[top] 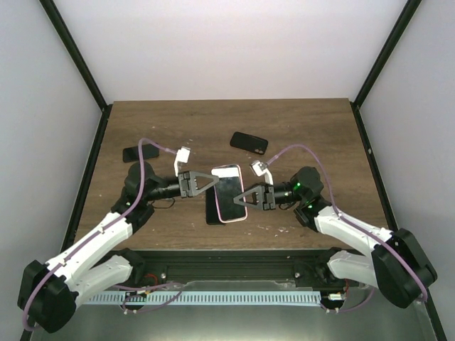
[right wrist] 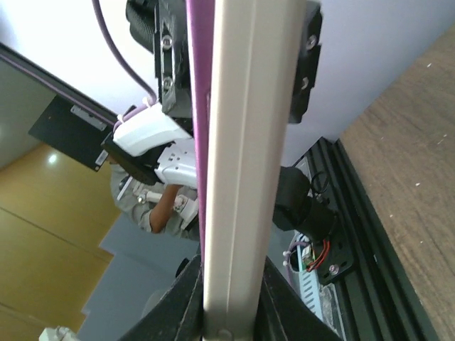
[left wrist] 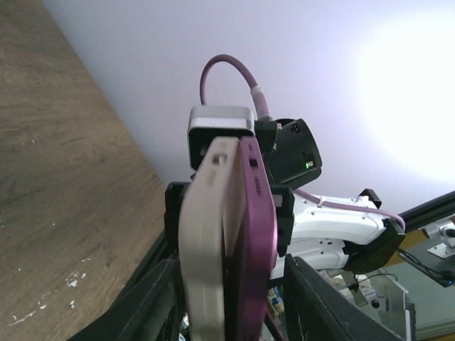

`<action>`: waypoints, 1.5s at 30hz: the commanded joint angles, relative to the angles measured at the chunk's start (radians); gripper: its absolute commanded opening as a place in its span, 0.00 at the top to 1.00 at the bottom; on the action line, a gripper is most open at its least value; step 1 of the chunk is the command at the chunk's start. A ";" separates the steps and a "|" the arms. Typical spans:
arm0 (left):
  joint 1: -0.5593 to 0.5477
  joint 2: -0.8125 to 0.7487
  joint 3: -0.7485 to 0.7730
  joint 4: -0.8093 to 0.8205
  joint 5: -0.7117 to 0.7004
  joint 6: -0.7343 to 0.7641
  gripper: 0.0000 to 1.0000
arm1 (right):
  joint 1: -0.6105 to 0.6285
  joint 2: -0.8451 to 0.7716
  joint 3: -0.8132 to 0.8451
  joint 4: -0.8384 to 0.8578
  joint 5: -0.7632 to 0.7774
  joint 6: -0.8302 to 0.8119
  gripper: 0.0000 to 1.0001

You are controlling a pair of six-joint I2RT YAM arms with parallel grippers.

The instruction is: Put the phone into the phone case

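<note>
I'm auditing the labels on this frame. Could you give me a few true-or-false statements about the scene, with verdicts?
1. The left end effector and the right end effector meet the phone from opposite sides. True.
2. The purple phone case lies flat on the table by itself. False: it sits against the phone, held up between the arms.
3. A black phone lies on the table beyond the arms, untouched. True.
4. The right end effector is spread wide and empty. False: it is clamped on the phone's edge.
</note>
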 commanded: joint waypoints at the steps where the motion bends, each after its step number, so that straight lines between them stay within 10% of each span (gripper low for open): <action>1: 0.002 0.010 -0.001 0.073 0.010 -0.006 0.54 | 0.019 -0.012 0.022 0.098 -0.048 -0.002 0.85; 8: 0.002 0.003 -0.014 0.102 0.011 -0.022 0.46 | 0.019 -0.027 0.014 0.105 -0.044 0.003 0.85; 17: 0.003 0.043 -0.033 0.195 0.024 -0.085 0.83 | 0.018 0.020 0.021 0.094 -0.062 -0.003 0.78; 24: 0.002 0.051 0.011 -0.071 -0.039 0.060 0.90 | 0.019 0.037 0.076 -0.005 0.010 -0.027 0.67; 36: 0.003 -0.004 -0.022 0.057 0.021 -0.077 0.51 | 0.019 0.033 0.073 0.128 0.012 0.035 0.85; 45: 0.004 -0.011 -0.081 0.246 0.031 -0.196 0.68 | 0.020 0.039 0.047 0.241 -0.014 0.098 0.85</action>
